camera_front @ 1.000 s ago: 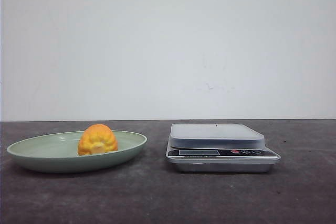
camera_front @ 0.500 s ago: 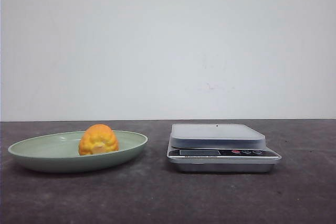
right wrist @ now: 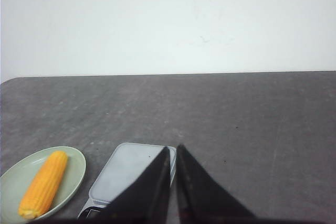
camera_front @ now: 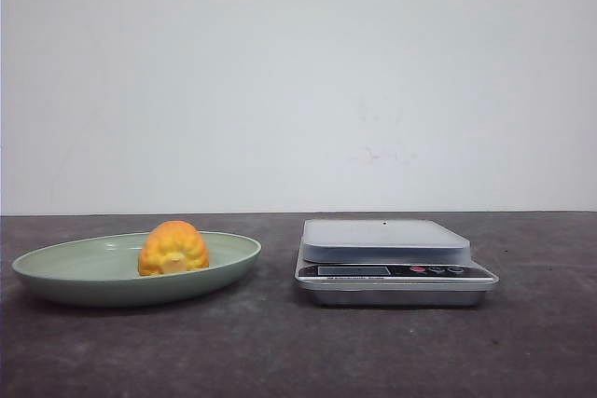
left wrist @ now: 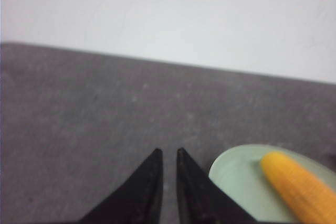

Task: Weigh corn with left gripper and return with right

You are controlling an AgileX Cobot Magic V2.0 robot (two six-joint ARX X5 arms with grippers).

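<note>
A dark grey table [camera_front: 280,351] fills the foreground. On its left sits a pale green plate [camera_front: 56,272] with the corn [camera_front: 173,248] lying inside it — pale cut end facing the viewer. To the right, apart from the plate, stands a silver digital scale [camera_front: 395,260], its platform bare. Neither arm touches anything: the left gripper [left wrist: 167,157] and the right gripper [right wrist: 173,153] each show 2 black fingers nearly pressed together — a thin gap between the tips. A white wall [camera_front: 298,81] lies beyond.

Lab-type test bench: bare white wall [camera_front: 298,81], dark tabletop [camera_front: 280,351], scale [camera_front: 392,263].
</note>
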